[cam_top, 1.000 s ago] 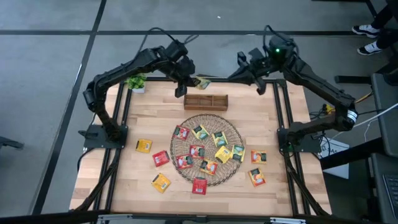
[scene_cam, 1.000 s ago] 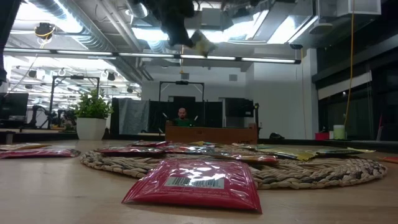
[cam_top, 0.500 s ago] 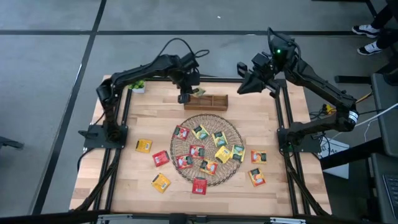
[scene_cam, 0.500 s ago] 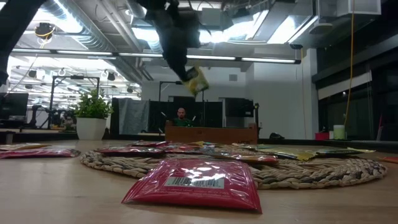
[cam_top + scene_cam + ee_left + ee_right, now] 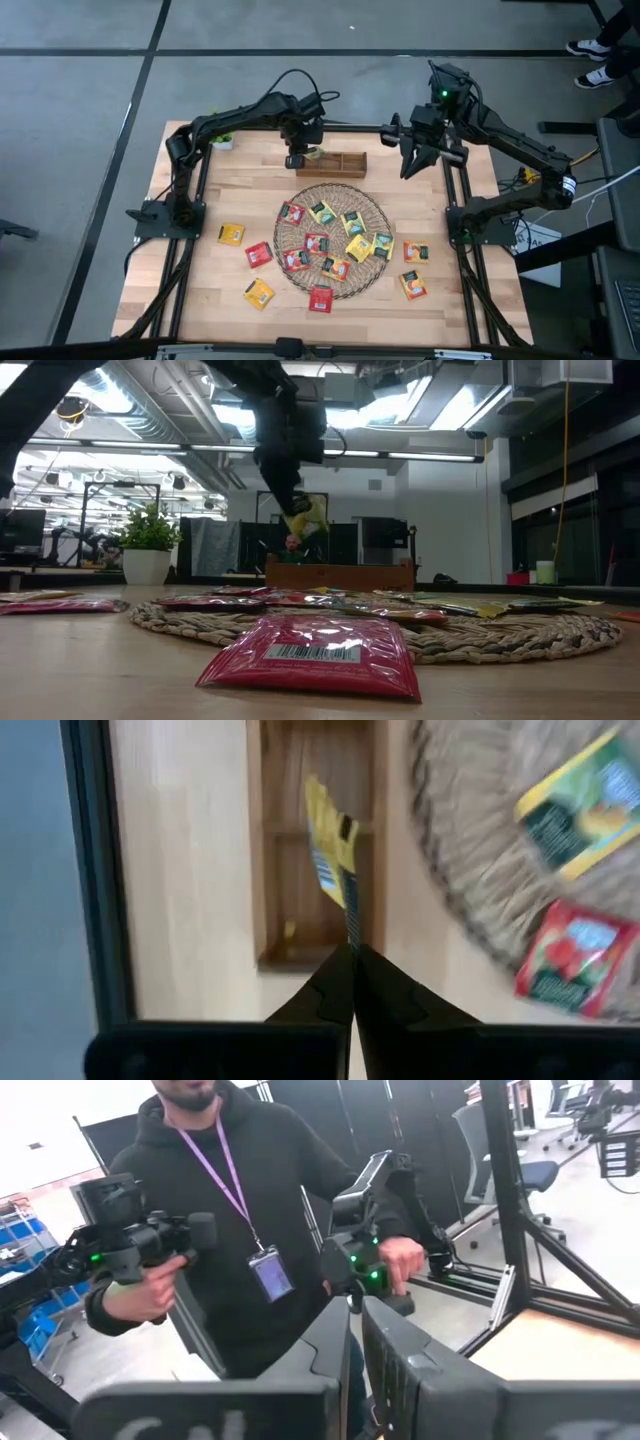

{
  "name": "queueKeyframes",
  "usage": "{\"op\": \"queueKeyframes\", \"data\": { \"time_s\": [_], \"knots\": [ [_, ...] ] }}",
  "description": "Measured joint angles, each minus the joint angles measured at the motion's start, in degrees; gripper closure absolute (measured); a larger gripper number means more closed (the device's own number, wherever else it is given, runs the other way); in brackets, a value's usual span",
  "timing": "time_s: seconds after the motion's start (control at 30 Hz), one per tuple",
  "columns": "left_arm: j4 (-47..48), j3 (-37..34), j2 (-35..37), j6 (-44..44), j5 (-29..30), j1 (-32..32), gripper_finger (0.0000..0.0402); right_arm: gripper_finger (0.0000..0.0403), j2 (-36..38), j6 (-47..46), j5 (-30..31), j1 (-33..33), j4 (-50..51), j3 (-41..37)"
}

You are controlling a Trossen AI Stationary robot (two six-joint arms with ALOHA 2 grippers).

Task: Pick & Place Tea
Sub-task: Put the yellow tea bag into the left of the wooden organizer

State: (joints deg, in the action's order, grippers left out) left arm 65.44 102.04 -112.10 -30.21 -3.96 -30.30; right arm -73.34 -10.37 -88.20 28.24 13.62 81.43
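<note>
My left gripper (image 5: 298,158) is shut on a yellow tea sachet (image 5: 333,855), which hangs over the left end of the wooden box (image 5: 334,162) at the table's far side. The low view shows the sachet (image 5: 308,518) hanging above the box (image 5: 340,574). Several more red, yellow and orange sachets lie flat on the round wicker mat (image 5: 330,188) and on the table around it. My right gripper (image 5: 415,152) is raised over the table's far right, shut on nothing, and points out into the room (image 5: 352,1305). My left gripper pinches the yellow sachet by its upper edge (image 5: 350,928) between the two fingertips. The fingers come from above, slanting steeply down. The sachet hangs below them, tilted and edge-on to the wrist camera, clear of the box.
A small potted plant (image 5: 220,134) stands at the far left corner. Loose sachets lie left (image 5: 231,234), near (image 5: 320,298) and right (image 5: 414,252) of the mat. A person (image 5: 230,1230) stands at the table's near side, holding controllers.
My left gripper has come down toward the wooden box and tipped to point more steeply down. It stays shut on the yellow sachet, which has sunk with it to just above the box. My right gripper has turned at the wrist over the far right.
</note>
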Motion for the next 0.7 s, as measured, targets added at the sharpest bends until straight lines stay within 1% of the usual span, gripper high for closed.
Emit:
{"op": "queueKeyframes", "data": {
  "time_s": [0.07, 0.17, 0.4, 0.47, 0.57, 0.7],
  "knots": [
    [0.2, 0.0, -0.5, -1.1, 1.8, 0.3, 0.0399, 0.0368, 0.0, 0.0, 0.0, -0.1, 0.0, 0.0],
    [1.9, 0.0, -1.5, -2.2, 2.9, 0.7, 0.0399, 0.0368, 0.0, 0.0, 0.8, -0.1, 0.3, 0.0],
    [3.5, 0.0, -4.4, -3.4, 3.1, 1.1, 0.0399, 0.0368, 0.0, 0.1, 2.2, -0.1, 0.5, 0.0],
    [3.4, 0.0, -4.4, -3.8, 3.7, 0.8, 0.0399, 0.0368, 0.0, 0.0, 2.2, -0.1, 0.7, 0.0],
    [3.3, 0.0, -4.3, -5.4, 6.1, 0.6, 0.0399, 0.0368, 0.0, 0.1, 2.2, -0.1, 1.2, 0.0],
    [3.4, 0.0, -4.3, -7.3, 5.9, 0.0, 0.0399, 0.0368, 0.0, 0.1, 3.8, -0.1, 1.2, 0.0]
  ]
}}
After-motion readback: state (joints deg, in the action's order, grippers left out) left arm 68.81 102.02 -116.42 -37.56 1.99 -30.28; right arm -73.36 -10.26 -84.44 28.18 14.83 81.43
